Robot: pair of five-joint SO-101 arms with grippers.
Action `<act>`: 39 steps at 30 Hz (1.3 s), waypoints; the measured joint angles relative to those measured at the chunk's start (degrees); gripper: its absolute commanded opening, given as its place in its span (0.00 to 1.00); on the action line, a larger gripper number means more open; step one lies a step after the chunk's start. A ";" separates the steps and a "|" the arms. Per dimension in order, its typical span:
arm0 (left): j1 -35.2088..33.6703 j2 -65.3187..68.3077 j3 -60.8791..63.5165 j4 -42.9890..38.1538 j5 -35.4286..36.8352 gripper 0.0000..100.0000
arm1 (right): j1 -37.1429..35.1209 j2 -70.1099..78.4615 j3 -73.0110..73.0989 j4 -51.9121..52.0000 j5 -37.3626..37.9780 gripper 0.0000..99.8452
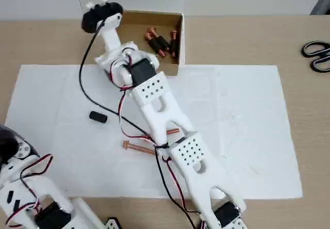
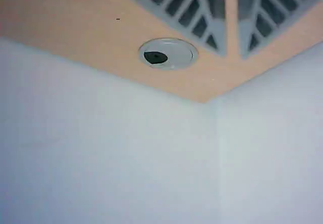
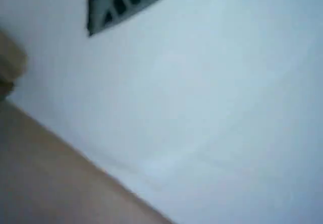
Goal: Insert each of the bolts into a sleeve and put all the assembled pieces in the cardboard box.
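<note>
Two bolts loose: one bolt (image 1: 138, 147) lies bare on the paper (image 1: 242, 126), just beside the stretched arm; the other bolt (image 1: 173, 131) peeks out from under that arm's link.
Sleeve (image 1: 98, 117): black, on its side on the paper, apart from both bolts, so neither bolt has been mated with it yet.
Cardboard box (image 1: 181, 33): at the far edge of the paper, open on top; several assembled pieces (image 1: 160, 41) lie heaped in its right half, likely dropped there as finished work.
Right tool (image 1: 103, 15): I take the stretched arm for the right one by where its base stands. Its tool hangs beside the box's left end, not a fitting place for letting a piece go. I cannot tell whether it is clenched or released, nor whether it carries anything.
Left arm: folded low at the near left corner, out of the working area.
Scissors (image 1: 317, 55): on the bare bench (image 1: 247, 38), well apart from the work.
Progress: by my reckoning, partly done, with at least one pairing left.
Writing: none that can be read on the box, paper or arms.
</note>
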 measured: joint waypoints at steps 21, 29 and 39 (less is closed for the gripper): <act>0.00 0.00 0.00 0.00 -0.09 0.01 | -12.22 -8.09 13.10 17.93 26.46 0.15; 0.00 0.00 0.00 0.00 -0.09 0.01 | -15.82 -8.09 19.25 17.93 26.46 0.15; -1.41 0.00 1.05 0.00 0.00 0.01 | -15.47 -8.09 27.52 14.59 26.46 0.15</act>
